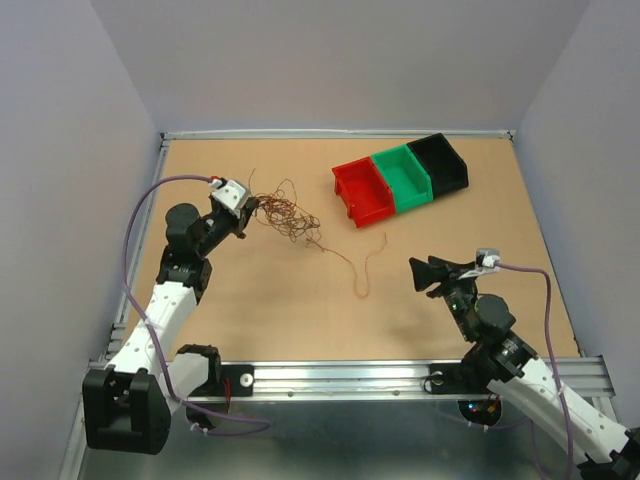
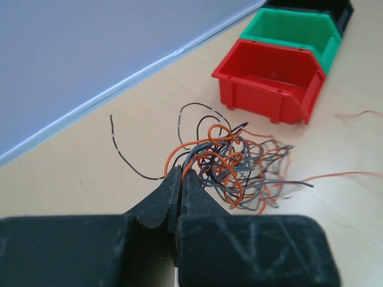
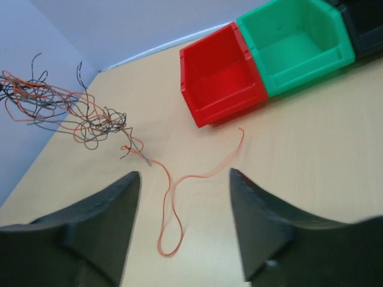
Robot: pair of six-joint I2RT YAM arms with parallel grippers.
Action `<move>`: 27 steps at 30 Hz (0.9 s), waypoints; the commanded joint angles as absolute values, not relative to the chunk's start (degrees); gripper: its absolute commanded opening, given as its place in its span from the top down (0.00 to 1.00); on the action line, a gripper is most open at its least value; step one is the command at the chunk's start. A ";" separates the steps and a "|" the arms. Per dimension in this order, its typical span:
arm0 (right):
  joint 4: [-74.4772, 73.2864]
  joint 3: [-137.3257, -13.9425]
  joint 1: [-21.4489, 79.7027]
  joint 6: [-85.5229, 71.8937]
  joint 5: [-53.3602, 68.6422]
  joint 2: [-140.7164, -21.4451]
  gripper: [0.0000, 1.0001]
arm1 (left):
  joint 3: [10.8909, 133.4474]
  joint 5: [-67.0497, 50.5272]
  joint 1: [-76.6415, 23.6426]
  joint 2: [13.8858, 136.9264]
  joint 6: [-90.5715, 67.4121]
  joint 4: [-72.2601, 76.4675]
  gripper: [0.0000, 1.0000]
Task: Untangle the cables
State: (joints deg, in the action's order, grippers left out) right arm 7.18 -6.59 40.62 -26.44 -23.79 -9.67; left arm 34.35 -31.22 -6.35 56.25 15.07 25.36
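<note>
Orange and black cables [image 1: 285, 212], hair-light and snag-prone, bunch far left above the table [image 1: 450, 230], my left claw [image 2: 181, 176] pinching their edge, my right claw [image 3: 184, 173] wide, best taking one loose end.

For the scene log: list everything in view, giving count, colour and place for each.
tangle of cables: one clump; orange, black and greyish strands; left of mid-table
loose cable: one; orange; trails from the tangle toward mid-table, lying flat
red bin: one; red; far side, right of middle, left end of the row; empty
green bin: one; green; middle of the row; empty
black bin: one; black; right end of the row
table: one; tan
metal rail: one; silver; near edge
left claw: one; black; shut on the tangle of cables
right claw: one; black; open, near right, facing the loose cable
</note>
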 commanded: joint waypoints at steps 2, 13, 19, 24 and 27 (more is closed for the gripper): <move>12.47 -7.56 40.69 -22.68 -14.95 -13.96 0.23 | 32.96 -43.06 -6.50 50.89 18.10 26.72 1.00; 36.36 -10.10 40.69 -19.87 4.64 -45.76 0.13 | 31.55 -51.24 -6.94 42.72 19.43 24.00 1.00; 46.92 -17.30 40.96 -16.00 11.24 -68.26 0.22 | 32.96 -51.94 -7.03 41.31 19.95 21.71 1.00; 49.48 -25.73 41.92 -11.88 17.39 -81.35 0.16 | 33.22 -51.95 -7.12 39.55 20.39 20.48 1.00; 49.66 -28.73 42.89 -8.97 19.33 -85.51 0.14 | 33.40 -51.51 -7.12 38.50 20.22 19.95 1.00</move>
State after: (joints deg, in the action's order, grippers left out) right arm 43.31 -23.86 41.52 -14.24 13.93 -82.30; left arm 31.51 -50.70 -6.76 40.45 19.86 18.79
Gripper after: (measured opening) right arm 0.851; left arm 0.070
